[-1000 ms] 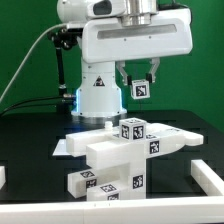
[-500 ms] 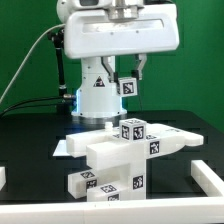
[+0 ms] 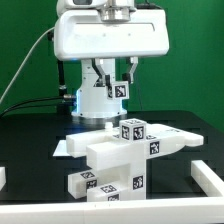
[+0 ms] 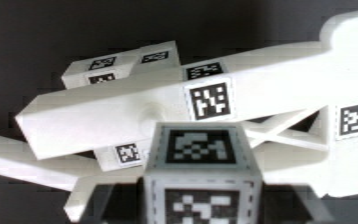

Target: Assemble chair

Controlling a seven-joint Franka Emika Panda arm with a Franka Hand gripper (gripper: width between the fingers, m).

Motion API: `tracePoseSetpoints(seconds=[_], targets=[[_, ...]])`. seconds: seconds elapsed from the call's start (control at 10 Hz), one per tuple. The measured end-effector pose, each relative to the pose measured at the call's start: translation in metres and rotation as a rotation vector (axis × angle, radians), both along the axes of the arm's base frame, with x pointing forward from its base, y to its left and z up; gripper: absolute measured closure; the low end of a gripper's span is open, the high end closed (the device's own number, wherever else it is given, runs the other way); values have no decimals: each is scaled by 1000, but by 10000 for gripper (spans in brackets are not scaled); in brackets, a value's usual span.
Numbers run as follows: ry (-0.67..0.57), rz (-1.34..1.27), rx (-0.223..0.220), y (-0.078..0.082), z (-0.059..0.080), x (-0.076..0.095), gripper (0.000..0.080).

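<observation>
Gripper (image 3: pixel 116 80) raised high above the black table (image 3: pixel 30 135), fingers clamped on a small white block (image 3: pixel 118 90) with a black-and-white tag on its face. Block held clear of everything below, hanging over the far side of the table, just in front of the arm's base.

Partly built chair (image 3: pixel 118 155) resting on the table, near the middle, well below the held block and not touching it. Made of matte white slabs and blocks joined together: a long flat piece (image 3: pixel 178 143) reaching toward the exterior view's right, a tagged cube-like block (image 3: pixel 133 128) on top, a wider body underneath with tags on its front. Another tagged block (image 3: pixel 85 181) low at the front, toward the exterior view's left, touching the main body.

Thin flat white sheet (image 3: pixel 68 147) lying on the table behind the chair, at the exterior view's left. White pieces just visible at both lower edges of the exterior view, cut off by the frame.

From the wrist view: held block (image 4: pixel 202 165) close to the lens, tagged faces showing, with the chair (image 4: pixel 194 95) spread out beneath it, several tags visible on its slabs, dark table (image 4: pixel 51 30) behind. Fingers themselves visible there.
</observation>
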State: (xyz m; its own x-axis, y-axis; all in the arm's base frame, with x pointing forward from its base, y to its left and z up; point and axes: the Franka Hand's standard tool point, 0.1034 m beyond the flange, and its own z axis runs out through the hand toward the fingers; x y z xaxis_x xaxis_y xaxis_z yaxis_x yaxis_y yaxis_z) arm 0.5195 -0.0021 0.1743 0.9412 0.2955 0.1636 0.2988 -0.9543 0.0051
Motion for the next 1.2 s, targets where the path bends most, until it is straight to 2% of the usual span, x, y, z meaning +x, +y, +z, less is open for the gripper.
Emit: tracePoseSetpoints(seconds=[0.1, 0.2, 0.3, 0.4, 1.2], targets=[[-1, 30, -17, -5, -4, 6, 518], [-1, 33, -24, -9, 0, 20, 518], [-2, 34, -34, -12, -5, 25, 518], [9, 34, -40, -13, -14, 22, 518], [32, 34, -55, -13, -37, 9, 518]])
